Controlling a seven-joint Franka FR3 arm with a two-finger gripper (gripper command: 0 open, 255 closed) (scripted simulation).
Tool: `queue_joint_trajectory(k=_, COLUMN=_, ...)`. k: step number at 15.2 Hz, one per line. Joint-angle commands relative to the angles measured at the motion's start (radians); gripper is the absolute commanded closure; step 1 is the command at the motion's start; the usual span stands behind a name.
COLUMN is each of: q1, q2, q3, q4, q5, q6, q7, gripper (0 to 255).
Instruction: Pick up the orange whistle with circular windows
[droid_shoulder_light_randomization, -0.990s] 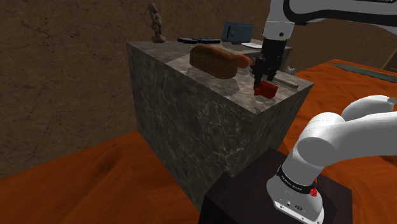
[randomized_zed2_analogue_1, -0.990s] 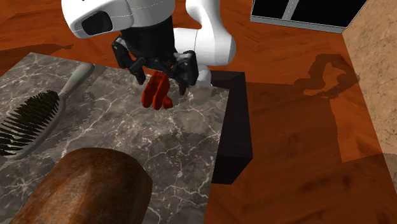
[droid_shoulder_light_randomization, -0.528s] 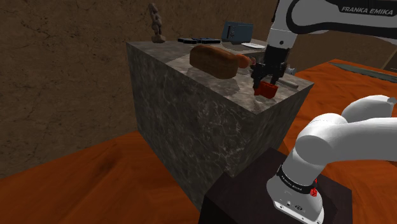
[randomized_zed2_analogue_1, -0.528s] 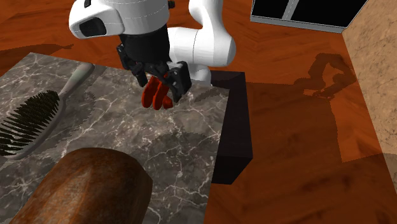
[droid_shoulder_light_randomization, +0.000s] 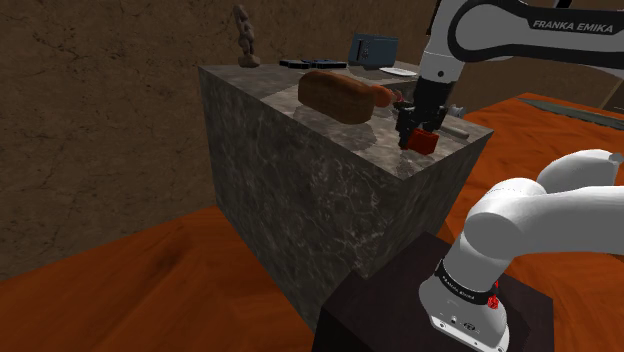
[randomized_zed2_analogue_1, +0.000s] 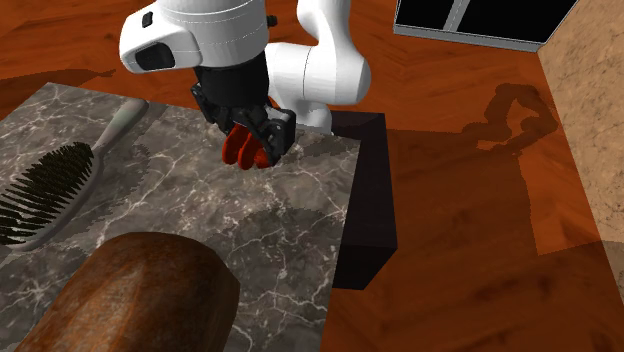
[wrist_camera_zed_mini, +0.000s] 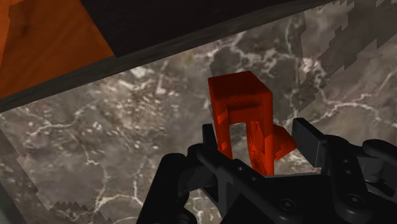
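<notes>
Red-orange whistle (wrist_camera_zed_mini: 238, 102) clasped in the black tool (wrist_camera_zed_mini: 257, 137) above a marbled bench (wrist_camera_zed_mini: 127, 127).

The whistle is blocky, with a squared end pointing away from the tool and a narrow slot cut up its near face (its lower part is hidden behind the tool's body). One black finger presses its one flank and the other meets a small orange lobe on the opposite side. Beneath lies dark grey stone with pale veins. Beyond the bench's straight edge are a dark box (wrist_camera_zed_mini: 191, 19) and, beside it, an orange wooden floor (wrist_camera_zed_mini: 44, 44).
</notes>
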Motion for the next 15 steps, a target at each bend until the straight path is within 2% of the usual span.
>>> queue_joint_trajectory(k=1, q1=0.0, q2=0.0, q3=0.0, q4=-0.001, q5=0.0, q6=0.0, q7=0.0, gripper=255)
queue_joint_trajectory(k=5, q1=0.0, q2=0.001, q3=-0.001, q4=-0.001, q5=-0.001, q6=0.002, q7=0.0, gripper=255)
queue_joint_trajectory(k=15, q1=0.003, q2=0.045, q3=0.004, q4=0.157, q5=0.005, q6=-0.112, q7=-0.002, gripper=255)
